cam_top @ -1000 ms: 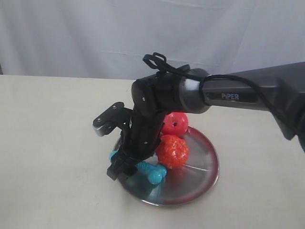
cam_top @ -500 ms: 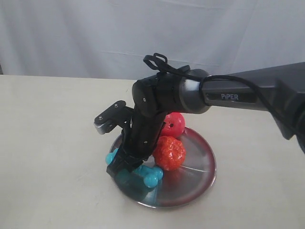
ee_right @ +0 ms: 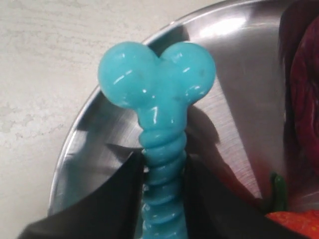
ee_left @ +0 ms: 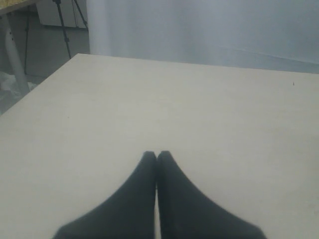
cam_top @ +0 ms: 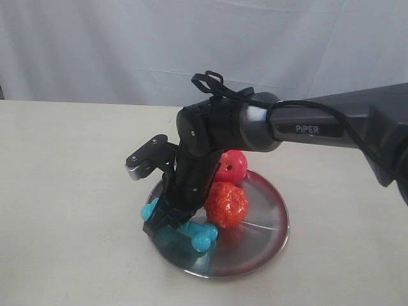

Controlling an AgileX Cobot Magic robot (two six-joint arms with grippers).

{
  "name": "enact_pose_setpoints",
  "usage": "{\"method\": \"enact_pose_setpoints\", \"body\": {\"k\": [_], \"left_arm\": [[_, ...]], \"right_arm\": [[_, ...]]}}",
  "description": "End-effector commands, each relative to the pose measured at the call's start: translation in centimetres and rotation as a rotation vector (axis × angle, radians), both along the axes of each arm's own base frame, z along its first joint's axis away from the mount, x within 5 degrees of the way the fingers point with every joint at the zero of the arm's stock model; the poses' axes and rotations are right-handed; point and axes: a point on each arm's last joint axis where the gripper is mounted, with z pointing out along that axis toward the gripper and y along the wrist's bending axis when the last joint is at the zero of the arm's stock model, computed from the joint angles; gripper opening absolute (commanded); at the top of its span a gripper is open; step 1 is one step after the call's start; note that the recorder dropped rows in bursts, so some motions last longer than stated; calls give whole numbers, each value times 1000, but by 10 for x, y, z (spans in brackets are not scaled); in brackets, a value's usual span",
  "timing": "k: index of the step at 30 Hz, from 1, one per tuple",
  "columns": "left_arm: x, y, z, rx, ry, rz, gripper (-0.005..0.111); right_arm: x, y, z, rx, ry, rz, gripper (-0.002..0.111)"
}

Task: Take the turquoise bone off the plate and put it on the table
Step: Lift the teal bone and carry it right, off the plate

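Note:
The turquoise bone (cam_top: 204, 237) is held across its ribbed shaft by my right gripper (cam_top: 167, 223), which is shut on it over the front-left part of the silver plate (cam_top: 255, 255). One lobed end (cam_top: 149, 209) sticks out past the plate's left rim. In the right wrist view the bone (ee_right: 157, 74) runs between the two black fingers of the gripper (ee_right: 163, 158), with the plate (ee_right: 234, 59) beneath. I cannot tell whether the bone touches the plate. My left gripper (ee_left: 157, 153) is shut and empty over the beige table (ee_left: 174, 99), outside the exterior view.
On the plate, right of the bone, lie a red ball (cam_top: 233, 166) and an orange-red knobby ball (cam_top: 227, 204). The beige table (cam_top: 64, 191) spreads left of and in front of the plate. A white curtain hangs behind.
Over the last second the bone's left end has edged slightly left to just past the plate's rim in my right gripper, and the plate has shifted slightly left. Nothing else has visibly moved.

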Motion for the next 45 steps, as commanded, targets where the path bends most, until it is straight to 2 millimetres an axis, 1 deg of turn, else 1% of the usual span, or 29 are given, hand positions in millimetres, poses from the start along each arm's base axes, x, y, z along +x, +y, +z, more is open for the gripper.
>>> {"method": "enact_pose_setpoints", "body": {"k": [1,5,17,20,25,27,29,31,33,38,42,45], "left_arm": [[0,0,-1,0,1,-7,0],[0,0,-1,0,1,-7,0],[0,0,-1,0,1,-7,0],[0,0,-1,0,1,-7,0],[0,0,-1,0,1,-7,0],[0,0,-1,0,1,-7,0],[0,0,-1,0,1,-7,0],[0,0,-1,0,1,-7,0],[0,0,-1,-2,1,-7,0],[0,0,-1,-2,1,-7,0],[0,0,-1,-2,1,-7,0],[0,0,-1,-2,1,-7,0]], "right_arm": [[1,-2,2,-5,-10,8,0],[1,-2,9,4,-23,6,0],[-9,-5,57,31,-86,7,0],[-13,-6,74,41,-118,-2,0],[-21,-12,108,45,-195,-27,0],[-25,-20,124,54,-225,-50,0],[-29,-32,138,62,-240,-87,0],[-33,-49,152,68,-251,-140,0],[-37,-70,166,68,-261,-198,0],[-48,-129,192,66,-296,-372,0],[-58,-173,202,51,-301,-499,0],[-64,-200,202,35,-272,-576,0]]}}
